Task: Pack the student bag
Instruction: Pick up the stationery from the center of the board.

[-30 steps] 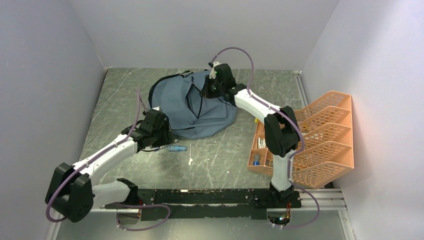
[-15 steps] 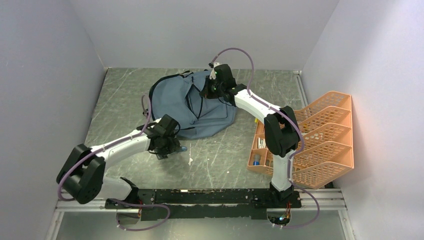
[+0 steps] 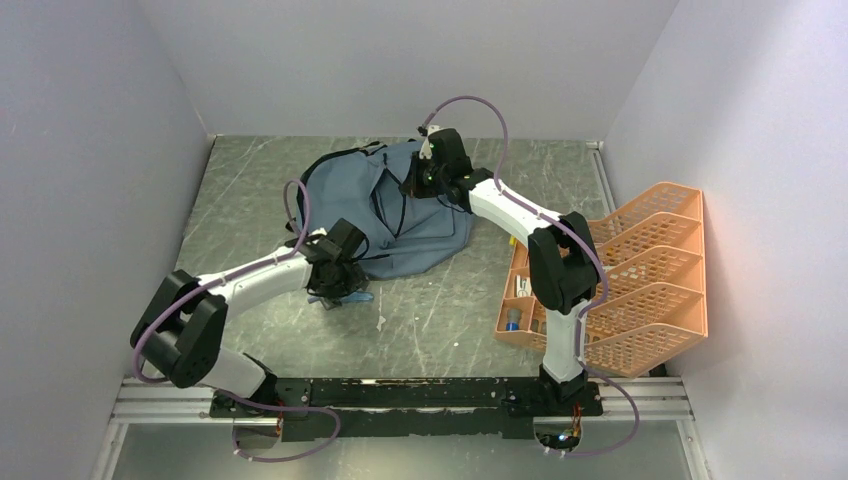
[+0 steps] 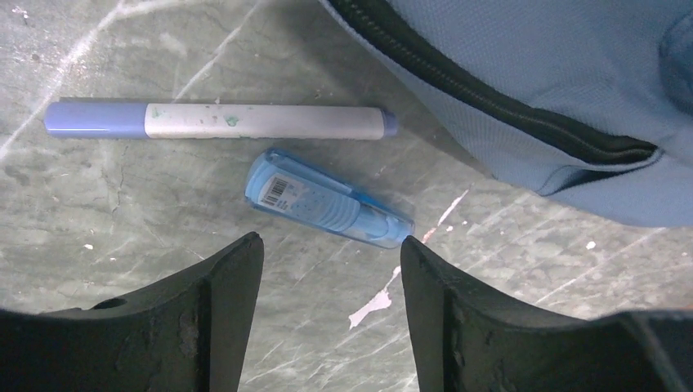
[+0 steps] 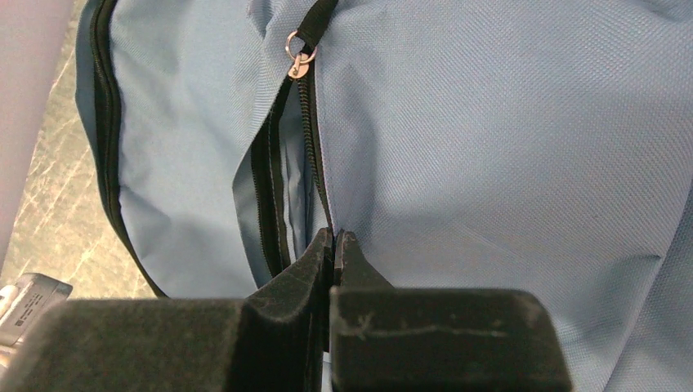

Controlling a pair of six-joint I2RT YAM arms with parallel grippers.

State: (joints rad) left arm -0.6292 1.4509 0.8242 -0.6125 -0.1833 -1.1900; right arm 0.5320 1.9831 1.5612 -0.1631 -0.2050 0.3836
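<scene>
1. Left end effector (image 4: 331, 245) has its fingers spread wide, low over the worktop (image 4: 106, 212).
2. Just past its tips lies a small see-through blue case (image 4: 323, 207), then a blue-and-white pen (image 4: 245, 121).
3. Right end effector (image 5: 333, 238) is pressed together, pinching the zip edge of the student bag (image 5: 507, 163).
4. That bag lies under it, and close beside the left one.

The student bag (image 3: 425, 238), a soft slate blue-grey fabric backpack with black zips and black straps, is lying slumped flat at the far middle of the counter (image 3: 450, 325), its long black-edged zip opening gaping slightly across the top face.
</scene>
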